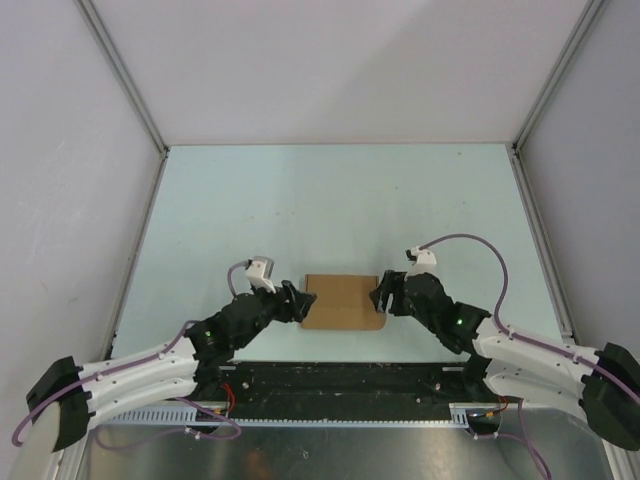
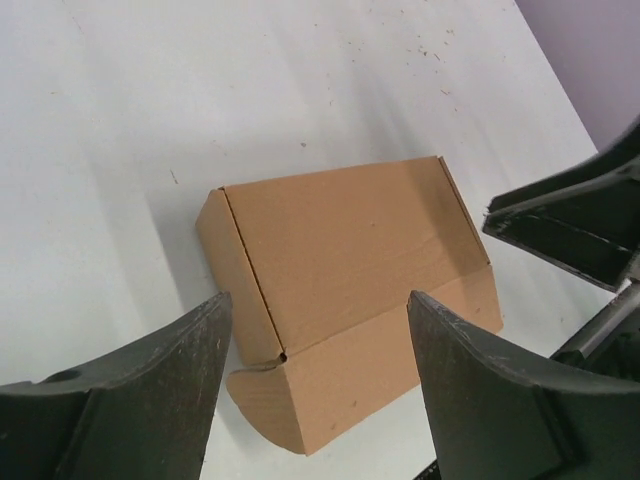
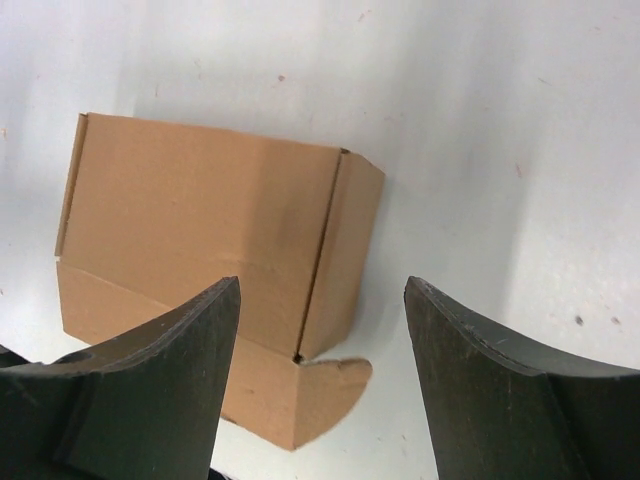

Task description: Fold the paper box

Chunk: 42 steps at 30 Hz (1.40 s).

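The paper box point(image 1: 342, 301) is a tan-brown cardboard box lying on the pale table between my two grippers. In the left wrist view the box point(image 2: 340, 270) lies closed with its front flap and rounded corner tab spread toward me. In the right wrist view the box point(image 3: 210, 230) shows its right side panel and a rounded tab on the table. My left gripper point(image 1: 303, 303) is open and empty at the box's left end; in its own view the gripper point(image 2: 315, 310) hovers above the box's near left corner. My right gripper point(image 1: 378, 294) is open and empty at the right end, with the near right corner between its fingers point(image 3: 320, 300).
The pale green table point(image 1: 340, 200) is walled by grey panels at left, right and back. A black rail point(image 1: 340, 385) with the arm bases runs along the near edge. The right arm's finger point(image 2: 570, 225) shows past the box in the left wrist view.
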Each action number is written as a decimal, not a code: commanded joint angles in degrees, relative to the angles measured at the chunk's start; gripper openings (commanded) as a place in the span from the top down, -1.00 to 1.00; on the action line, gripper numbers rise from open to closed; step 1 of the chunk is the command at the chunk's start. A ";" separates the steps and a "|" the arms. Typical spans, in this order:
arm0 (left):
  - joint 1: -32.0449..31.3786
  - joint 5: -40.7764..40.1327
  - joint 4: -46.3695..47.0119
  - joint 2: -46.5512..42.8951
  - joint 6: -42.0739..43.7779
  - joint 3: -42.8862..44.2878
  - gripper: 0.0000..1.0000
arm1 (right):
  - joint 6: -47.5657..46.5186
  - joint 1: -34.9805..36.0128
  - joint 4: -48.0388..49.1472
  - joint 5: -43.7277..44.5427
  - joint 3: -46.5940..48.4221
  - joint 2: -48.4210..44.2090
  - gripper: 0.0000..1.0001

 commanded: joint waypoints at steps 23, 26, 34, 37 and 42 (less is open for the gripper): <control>-0.11 6.74 -2.60 0.49 -3.46 -2.81 -0.51 | -2.03 -4.62 17.00 -8.90 2.27 14.06 -0.34; -0.20 7.79 -2.42 2.95 -3.37 -2.11 -0.50 | -2.03 -4.62 17.00 -9.08 2.27 14.06 -0.33; -0.73 9.64 -2.42 3.75 -4.25 -2.11 -0.58 | -2.11 -4.71 16.91 -8.99 2.27 14.06 -0.34; -0.73 9.73 -2.16 3.75 -4.43 -2.02 -0.59 | -2.11 -4.70 17.00 -9.17 2.27 14.32 -0.34; -0.73 10.26 -0.32 5.33 -4.60 -1.93 -0.59 | -2.11 -4.71 17.09 -9.43 2.27 14.23 -0.34</control>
